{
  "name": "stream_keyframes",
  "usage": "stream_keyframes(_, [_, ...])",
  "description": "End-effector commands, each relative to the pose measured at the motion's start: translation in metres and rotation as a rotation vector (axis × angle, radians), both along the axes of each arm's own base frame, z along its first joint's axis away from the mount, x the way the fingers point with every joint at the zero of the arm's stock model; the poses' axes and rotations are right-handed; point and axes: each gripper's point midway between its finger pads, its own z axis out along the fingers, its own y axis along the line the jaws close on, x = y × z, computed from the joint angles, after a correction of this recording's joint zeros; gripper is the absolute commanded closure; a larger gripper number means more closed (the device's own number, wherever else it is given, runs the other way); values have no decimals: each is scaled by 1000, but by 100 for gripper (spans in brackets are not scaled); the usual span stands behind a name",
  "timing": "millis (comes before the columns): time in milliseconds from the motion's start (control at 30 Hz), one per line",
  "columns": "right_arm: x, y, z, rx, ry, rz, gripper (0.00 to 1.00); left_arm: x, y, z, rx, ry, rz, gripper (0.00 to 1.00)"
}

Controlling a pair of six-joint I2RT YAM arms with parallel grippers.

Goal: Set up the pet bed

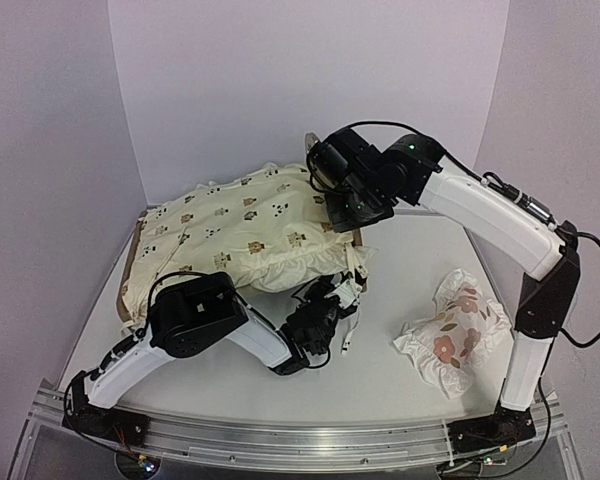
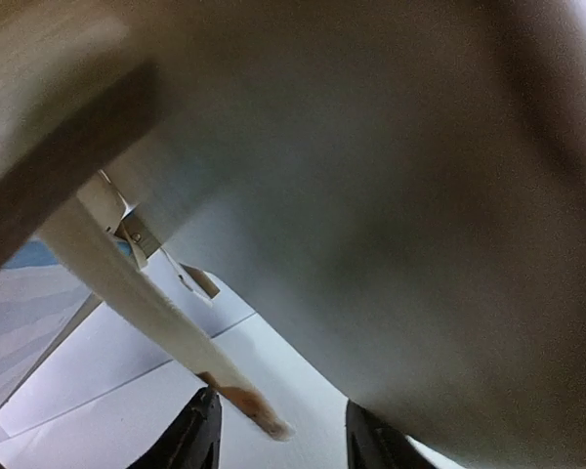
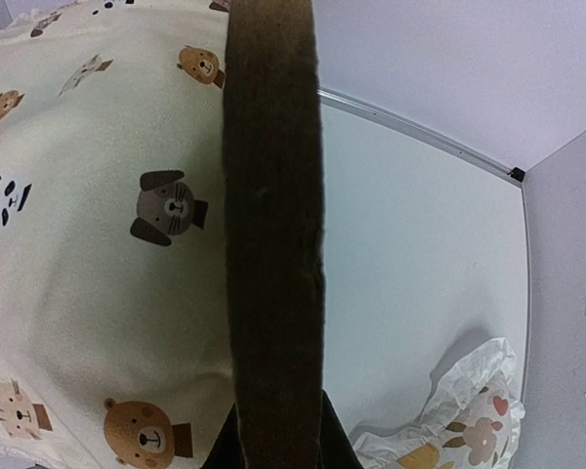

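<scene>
Over the cushion (image 1: 242, 228), right arm (image 1: 480, 205) arches — hand (image 3: 278, 447) clamps pet bed (image 3: 273, 195).

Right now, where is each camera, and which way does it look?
Top: above and behind the robot, looking down at the table; left arm and right arm show, plus cushion and pillow.
Left wrist: on the left claw, low by the bed, looking up under the cushion; its open fingertips show.
Right wrist: on the right claw, looking along the bed board it clamps; its fingertips show.
Shared: top and right wrist both see cushion and pillow.
</scene>
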Motion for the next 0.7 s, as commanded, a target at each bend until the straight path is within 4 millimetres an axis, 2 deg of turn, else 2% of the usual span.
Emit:
stream_keyframes(0, [0, 22, 62, 268, -126, -18, 100, -8, 32, 88, -320, -227, 61, 62])
stream_keyframes(100, [-1, 22, 60, 263, -122, -16, 100, -7, 33, 90, -310, -233, 73, 73])
stream_keyframes(233, [-1, 24, 56, 263, -109, -10, 100, -5, 32, 90, -293, -242, 98, 78])
stream_keyframes(433, [1, 25, 52, 246, -111, -13, 100, -5, 44, 95, -298, -217, 121, 98])
stream_keyframes(667, [4, 27, 53, 234, -122, -11, 100, -8, 57, 76, -251, -167, 146, 100])
